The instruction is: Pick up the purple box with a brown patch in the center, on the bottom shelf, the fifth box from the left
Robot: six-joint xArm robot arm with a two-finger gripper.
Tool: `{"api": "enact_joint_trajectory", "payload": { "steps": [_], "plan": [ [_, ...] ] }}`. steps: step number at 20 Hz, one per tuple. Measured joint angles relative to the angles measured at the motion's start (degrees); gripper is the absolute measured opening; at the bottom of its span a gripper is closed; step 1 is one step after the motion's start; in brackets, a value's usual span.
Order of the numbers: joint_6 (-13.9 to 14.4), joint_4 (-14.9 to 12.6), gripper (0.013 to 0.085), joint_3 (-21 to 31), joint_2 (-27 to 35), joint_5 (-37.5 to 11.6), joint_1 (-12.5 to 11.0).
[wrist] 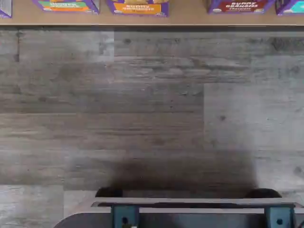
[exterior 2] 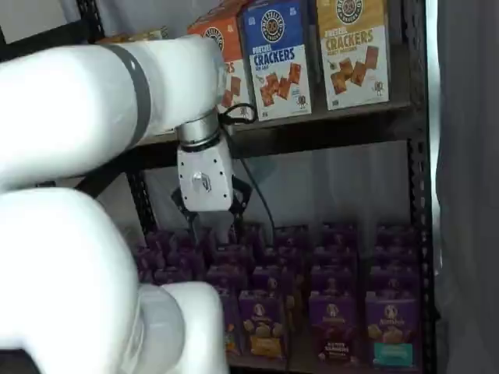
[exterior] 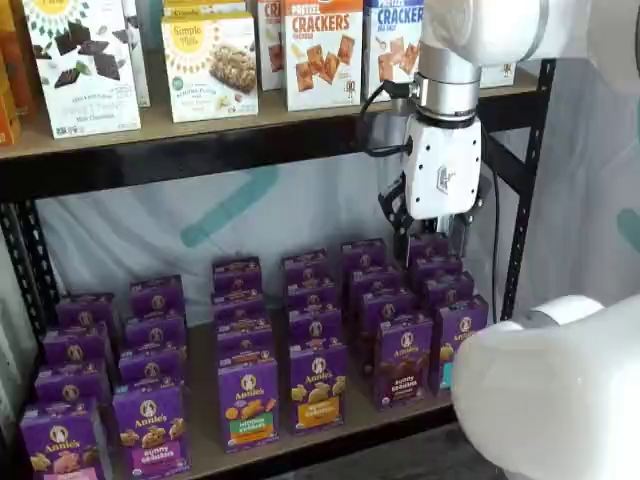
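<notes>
Tan boarding in a black rack frame forms the bottom shelf (exterior: 203, 400), and the purple box (exterior: 403, 360) stands upright at its front edge, lower right of centre in both shelf views, at the head of a file of identical cartons. We judge the chief hazard to be a wrong pick: the orange-band carton (exterior: 318, 385) stands just beside the box on one side and the teal-band carton (exterior: 460, 338) just beside it on the other, so a small lateral error would put the fingers on a neighbour. A second hazard is toppling, since the cartons are tall, light-looking and closely spaced, and a finger descending onto a top edge rather than past it could push the box backward into the file behind. A third is contact with the rear cartons, because the gripper (exterior: 433, 250) hangs above them, upper right of centre, behind the front row. Its black fingers stand apart with a plain gap and hold nothing. The box itself shows a purple face, a round white logo near the top, a dark brown snack picture at centre and white lettering below, with no bright band. We read part of that lettering in the wrist view, beyond the grey plank floor (wrist: 152, 104).
</notes>
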Motion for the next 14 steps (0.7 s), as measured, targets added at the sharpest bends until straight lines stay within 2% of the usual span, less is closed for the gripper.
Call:
{"api": "enact_joint_trajectory", "payload": {
  "steps": [6, 10, 14],
  "plan": [
    [1.44, -1.81, 0.0850, 0.86, -1.21, -1.82, 1.15],
    [2.78, -3.66, 0.0850, -0.08, 1.08, -0.71, 2.21],
    [3.35, -4.37, 0.0850, 1.03, 2.32, -2.92, 2.51]
  ]
}}
